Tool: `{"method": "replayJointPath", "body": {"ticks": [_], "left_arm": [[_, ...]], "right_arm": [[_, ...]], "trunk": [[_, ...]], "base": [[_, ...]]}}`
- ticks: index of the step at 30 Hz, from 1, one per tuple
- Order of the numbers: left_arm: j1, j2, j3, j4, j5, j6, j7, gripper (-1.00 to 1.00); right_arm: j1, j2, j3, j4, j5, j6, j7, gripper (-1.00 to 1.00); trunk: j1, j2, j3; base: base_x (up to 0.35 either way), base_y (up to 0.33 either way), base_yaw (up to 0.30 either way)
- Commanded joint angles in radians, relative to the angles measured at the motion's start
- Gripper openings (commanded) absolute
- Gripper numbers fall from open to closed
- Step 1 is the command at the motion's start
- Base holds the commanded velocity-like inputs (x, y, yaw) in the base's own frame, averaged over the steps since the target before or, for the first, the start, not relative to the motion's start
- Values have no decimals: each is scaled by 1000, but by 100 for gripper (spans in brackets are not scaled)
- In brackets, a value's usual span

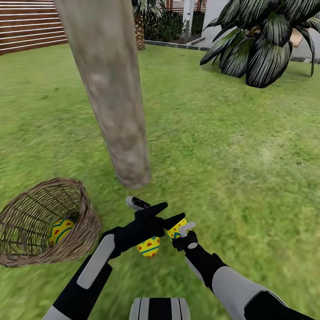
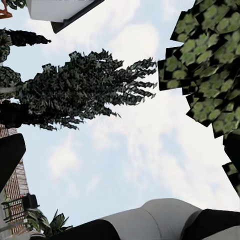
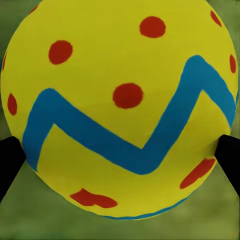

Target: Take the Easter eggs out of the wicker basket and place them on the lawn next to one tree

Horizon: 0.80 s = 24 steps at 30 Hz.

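Observation:
The wicker basket [image 1: 42,222] lies tipped on the lawn [image 1: 231,146] at the lower left, with one Easter egg [image 1: 58,231] inside it. The tree [image 1: 111,89], a pale mottled trunk, rises just beyond my hands. My right gripper [image 1: 178,229] is shut on a second egg [image 3: 120,110], its dark fingertips [image 3: 230,155] pressing both sides. My left gripper [image 1: 174,211] is open and points skyward, with nothing between its fingers [image 2: 10,160]. A third egg [image 1: 150,246] shows just under my left hand, low by the grass near the trunk's foot.
A broad-leaved striped plant [image 1: 262,40] stands at the back right. A brown slat fence [image 1: 26,22] runs along the back left. Open grass stretches to the right of the trunk. My own base [image 1: 160,309] shows at the bottom edge.

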Motion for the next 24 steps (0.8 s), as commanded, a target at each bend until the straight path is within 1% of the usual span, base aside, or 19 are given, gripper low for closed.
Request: {"method": "replayJointPath", "body": {"ticks": [1,3,5,8,10,11,24], "left_arm": [[-1,0,0,0,2,4,-2,100],[0,0,0,-1,2,4,-3,100],[-1,0,0,-1,2,4,-3,100],[-1,0,0,-1,2,4,-3,100],[-1,0,0,-1,1,4,-3,100],[-1,0,0,-1,2,4,-3,100],[-1,0,0,-4,2,5,-3,100]], "right_arm": [[0,0,8,-2,-6,7,-6,-100],[0,0,8,-2,-6,5,-5,-100],[0,0,8,-2,-6,4,-5,-100],[-1,0,8,-2,-5,4,-5,-100],[-1,0,8,-2,-5,4,-5,-100],[-1,0,8,-2,-5,4,-5,-100],[0,1,8,-2,-5,4,-4,-100]], "trunk": [[0,0,-1],[0,0,-1],[1,-1,-8],[1,-1,-8],[2,-1,-16],[2,-1,-16],[8,-4,-66]], "base": [[50,0,0],[19,0,0],[4,0,0],[0,0,0],[0,0,0],[0,0,0],[0,0,0]]}}
